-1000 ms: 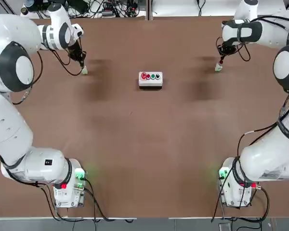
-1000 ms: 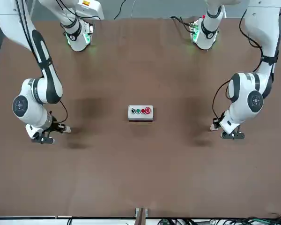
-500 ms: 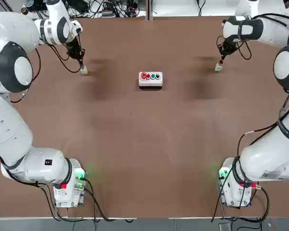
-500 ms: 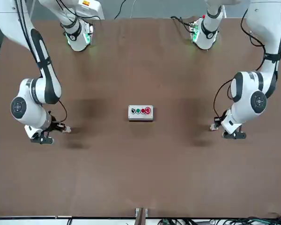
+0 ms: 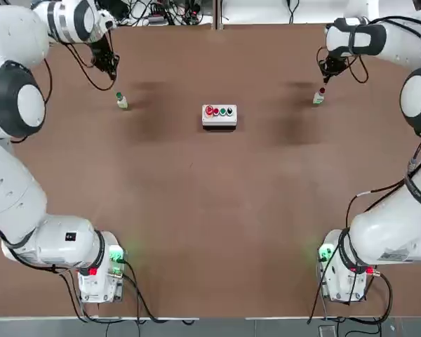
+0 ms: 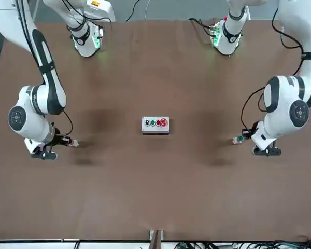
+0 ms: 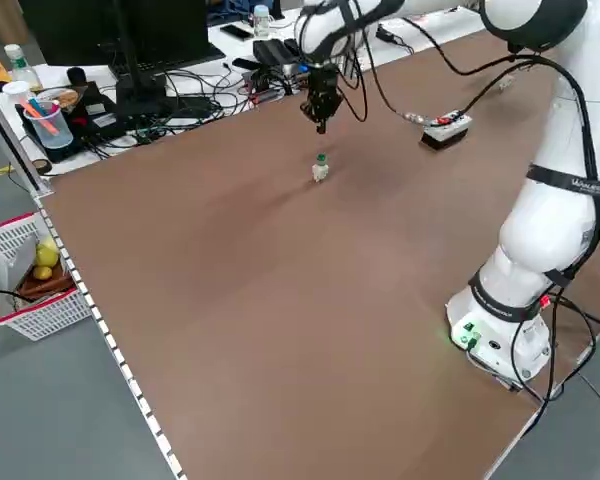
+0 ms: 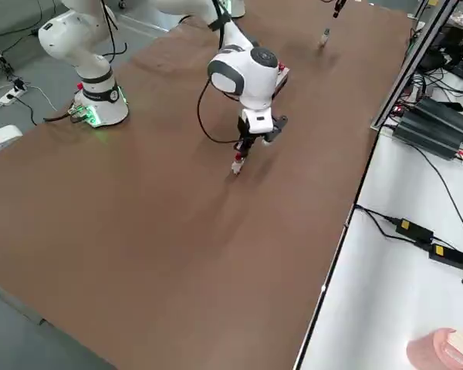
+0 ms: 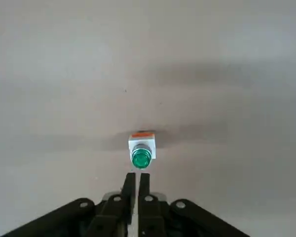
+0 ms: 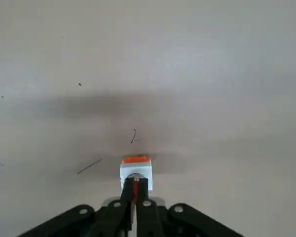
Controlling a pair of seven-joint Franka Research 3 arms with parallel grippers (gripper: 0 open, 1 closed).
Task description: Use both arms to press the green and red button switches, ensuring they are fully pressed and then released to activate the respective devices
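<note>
While the left gripper (image 9: 136, 183), fingers nearly together, hung above the small green-capped pale switch (image 5: 121, 102) on the brown tabletop (image 5: 210, 210), the right gripper (image 10: 135, 186), likewise narrowed, sat at the red-capped switch (image 5: 318, 97); slipping off could tip it.

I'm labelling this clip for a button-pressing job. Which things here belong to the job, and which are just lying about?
Job:
- green button switch
- red button switch
- left gripper, lifted off green
- right gripper, close over red

Lying about:
- white button box, mid-table
- red basket, off-table
</note>
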